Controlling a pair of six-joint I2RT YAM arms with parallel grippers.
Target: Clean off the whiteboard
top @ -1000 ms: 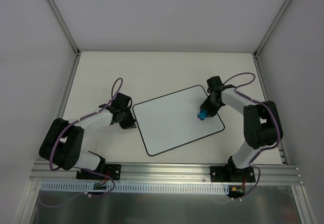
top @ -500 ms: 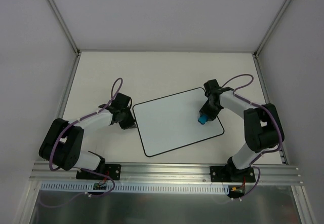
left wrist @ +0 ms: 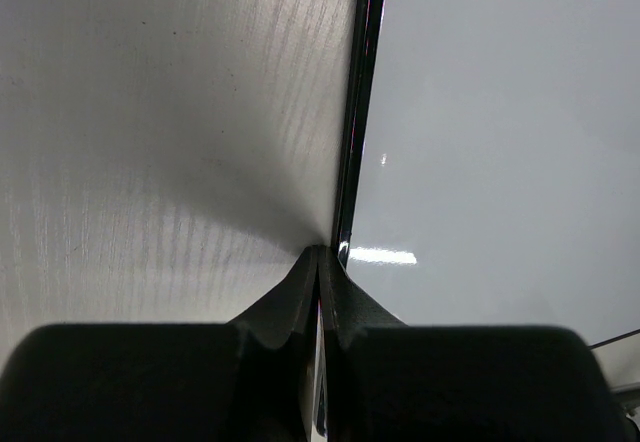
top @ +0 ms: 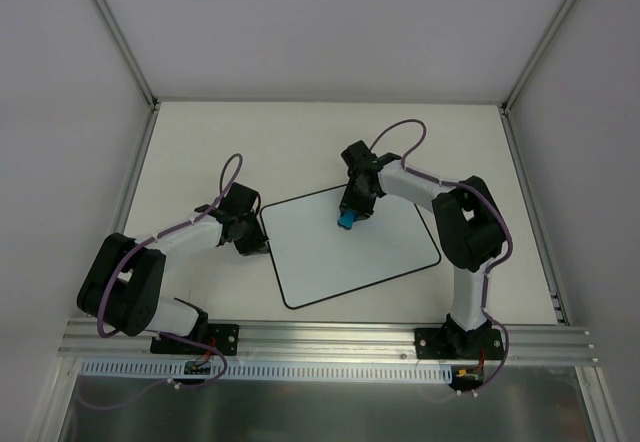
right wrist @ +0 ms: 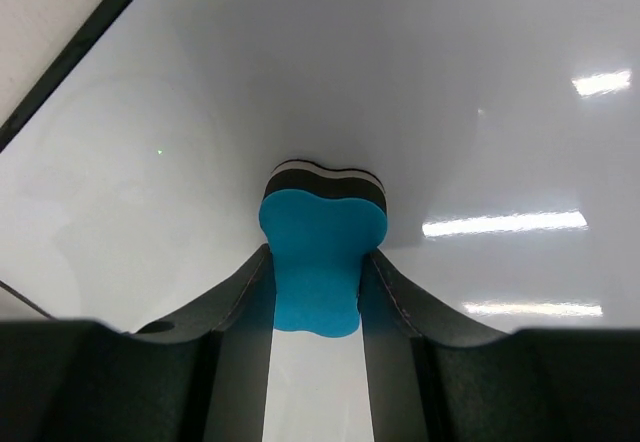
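The whiteboard (top: 350, 252) lies flat and tilted at the table's middle, white with a thin black border, and I see no marks on it. My right gripper (top: 347, 216) is shut on the blue peanut-shaped eraser (right wrist: 322, 252), pressing its dark felt side onto the board near its far edge. The board fills the right wrist view (right wrist: 480, 92). My left gripper (top: 260, 245) is shut at the board's left edge; in the left wrist view its closed fingertips (left wrist: 320, 257) press against the black border of the whiteboard (left wrist: 500, 112).
The pale tabletop (top: 300, 142) lies around the board, enclosed by white walls with metal corner posts (top: 115, 32). An aluminium rail (top: 330, 337) carries both arm bases at the near edge.
My right gripper has swept the eraser left and away across the board, from its right side to near its far edge. The board has shifted slightly. My left gripper stays put.
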